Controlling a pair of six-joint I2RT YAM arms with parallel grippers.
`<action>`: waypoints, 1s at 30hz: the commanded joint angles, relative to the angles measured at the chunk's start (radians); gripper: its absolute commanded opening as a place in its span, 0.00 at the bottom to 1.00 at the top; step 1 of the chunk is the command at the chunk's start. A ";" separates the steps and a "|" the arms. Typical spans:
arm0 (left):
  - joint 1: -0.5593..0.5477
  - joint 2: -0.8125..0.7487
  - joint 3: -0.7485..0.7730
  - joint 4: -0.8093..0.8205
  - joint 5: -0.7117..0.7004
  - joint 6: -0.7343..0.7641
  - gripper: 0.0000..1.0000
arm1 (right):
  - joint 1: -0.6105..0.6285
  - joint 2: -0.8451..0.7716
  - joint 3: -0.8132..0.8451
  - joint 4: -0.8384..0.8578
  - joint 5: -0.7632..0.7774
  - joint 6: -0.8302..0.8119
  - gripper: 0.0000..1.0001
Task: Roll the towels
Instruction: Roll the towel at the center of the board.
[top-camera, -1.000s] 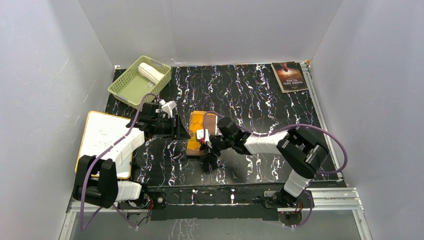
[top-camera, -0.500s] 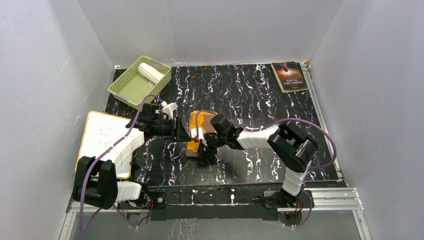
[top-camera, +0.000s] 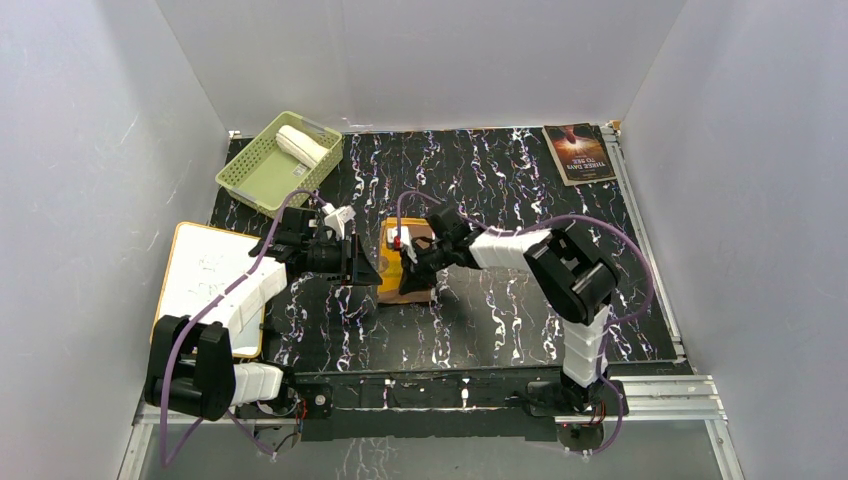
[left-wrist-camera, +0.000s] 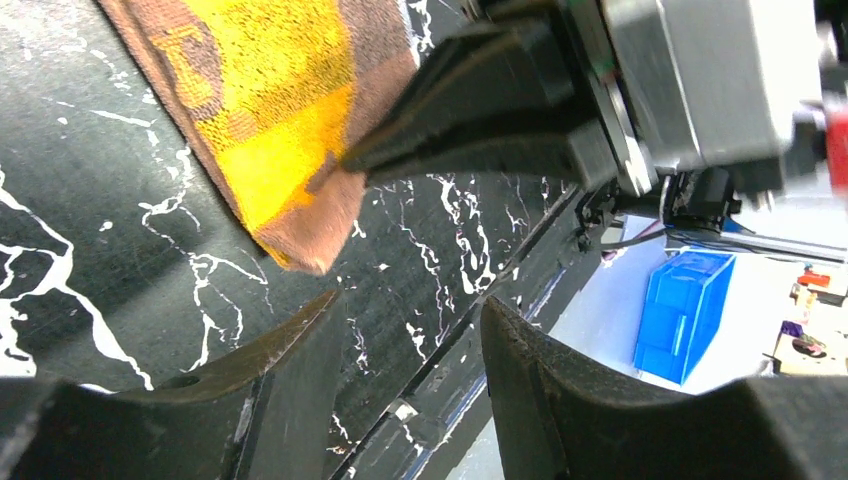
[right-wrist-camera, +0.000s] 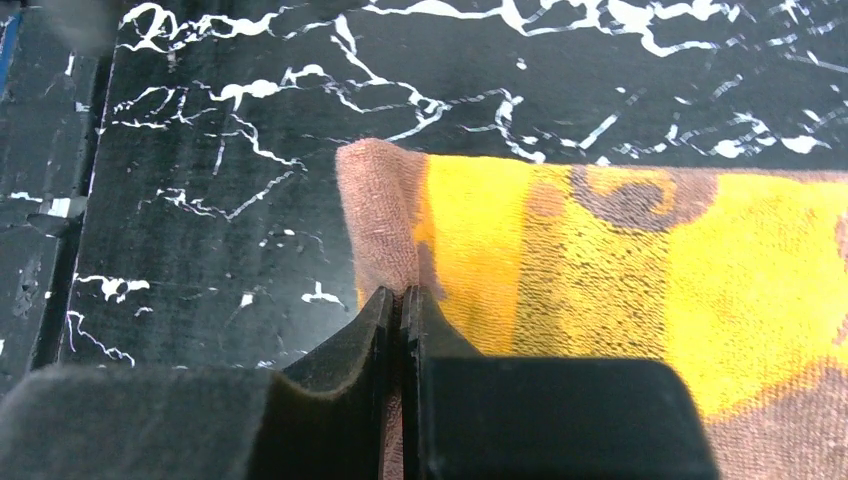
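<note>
1. In the top view, a small soft yellow towel with a brown edge (top-camera: 392, 255) is seen lying flat in the middle of the black bench with white streaks (top-camera: 520, 200). It is reached from the right by the right gripper (top-camera: 410, 283). The left gripper (top-camera: 365, 270) is held just beside its left side. A long cream-white towel (top-camera: 300, 143) is already rolled up and sits in the green plastic basket (top-camera: 248, 165) at the far left corner. So only the yellow towel seems left to roll.
2. In the left wrist view, the left gripper (left-wrist-camera: 410, 300) is seen with its jaws apart and nothing between them. Only bare bench (left-wrist-camera: 100, 250) is under it. A corner of the yellow towel (left-wrist-camera: 270, 90) lies just ahead, pinched by the right gripper (left-wrist-camera: 345, 160). The left gripper is likely placed there to help with that end.
3. In the right wrist view, the right gripper (right-wrist-camera: 402, 295) is clenched tight on the brown short edge of the yellow towel (right-wrist-camera: 620, 260), near a corner. The edge is likely held so that it can be lifted and turned over to start the roll.
4. Bare bench (right-wrist-camera: 200, 200) is seen past that edge, so room is left for rolling. The dark book (top-camera: 578, 152) and the white board (top-camera: 205, 280) are well apart from the towel. The two grippers are near each other, so a bump must be watched for.
</note>
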 joint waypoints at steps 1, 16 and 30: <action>0.005 -0.017 0.017 0.018 0.090 -0.008 0.50 | -0.039 0.060 0.102 -0.105 -0.134 -0.005 0.00; 0.005 0.056 -0.097 0.296 0.222 -0.182 0.41 | -0.104 0.248 0.225 -0.208 -0.321 0.023 0.00; -0.003 0.076 -0.127 0.412 0.224 -0.260 0.30 | -0.151 0.277 0.247 -0.137 -0.316 0.191 0.00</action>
